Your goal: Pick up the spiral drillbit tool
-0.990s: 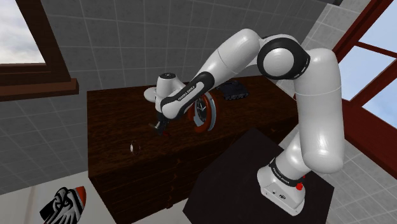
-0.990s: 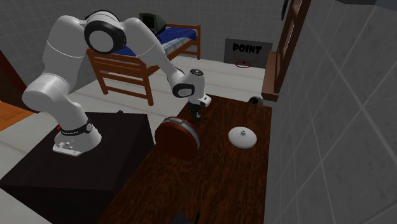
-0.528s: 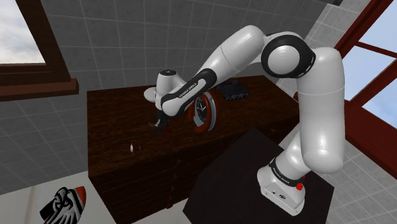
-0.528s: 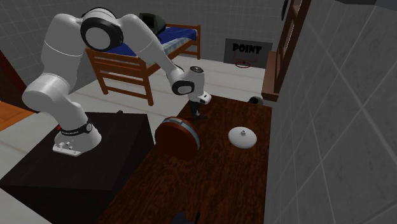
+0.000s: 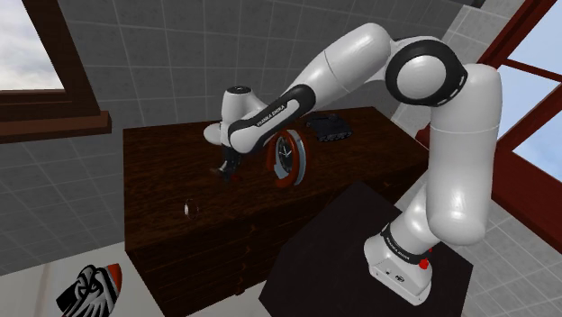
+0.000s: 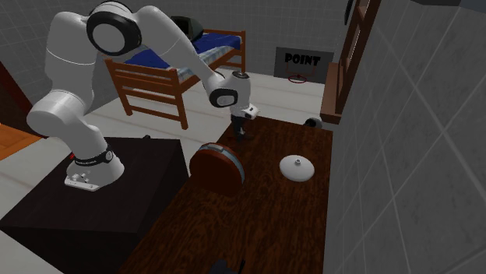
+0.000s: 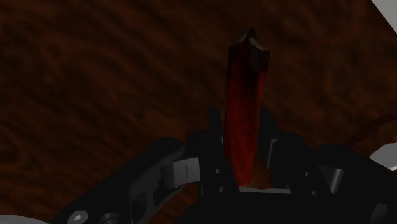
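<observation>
From where I stand, the lift is the step in hand. The thing to do well now is to bring the drill bit [image 7: 247, 95] straight up off the counter [image 7: 95, 95], slowly and without swinging the wrist, since a slim, smooth shank like that could pivot or slide out of a pinch if it is jerked. I'd also keep the rise vertical, because a round red-rimmed clock [image 5: 290, 155] stands on edge just beside the tool [image 5: 227, 169], on the arm's side of it. A white disc [image 6: 297, 166] lies on the counter a little farther from the tool, toward the wall.

The tool is nearly closed, its jaws drawn in narrow on either side of the dark red bit and clasping it at the shank. The twisted length of the bit points away from the tool toward the dark wood below, ending in a pointed tip. The tool hangs low over the counter, away from the wall. Whether the tip has cleared the wood I can't tell, so I'd call the grasp made and the pick-up barely begun.
</observation>
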`<act>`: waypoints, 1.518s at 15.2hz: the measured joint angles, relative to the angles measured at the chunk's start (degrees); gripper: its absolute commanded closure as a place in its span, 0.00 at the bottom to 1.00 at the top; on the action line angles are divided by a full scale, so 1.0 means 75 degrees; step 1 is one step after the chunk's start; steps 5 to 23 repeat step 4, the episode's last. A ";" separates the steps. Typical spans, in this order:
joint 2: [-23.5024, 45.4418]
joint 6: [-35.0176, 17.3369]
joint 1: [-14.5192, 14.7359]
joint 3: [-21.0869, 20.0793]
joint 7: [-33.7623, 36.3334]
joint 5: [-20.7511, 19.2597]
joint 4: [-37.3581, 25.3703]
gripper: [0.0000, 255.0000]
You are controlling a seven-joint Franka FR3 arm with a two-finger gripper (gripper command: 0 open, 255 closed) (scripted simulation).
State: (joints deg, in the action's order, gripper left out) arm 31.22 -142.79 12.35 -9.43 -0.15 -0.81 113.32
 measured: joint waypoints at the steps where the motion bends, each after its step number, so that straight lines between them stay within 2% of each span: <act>1: -0.0098 0.0097 -0.0019 -0.0011 -0.0015 0.0015 0.0000 1.00; 4: -0.0302 0.0281 -0.0043 -0.0035 -0.0026 0.0046 0.0018 1.00; 23: -0.0302 0.0281 -0.0043 -0.0035 -0.0026 0.0046 0.0018 1.00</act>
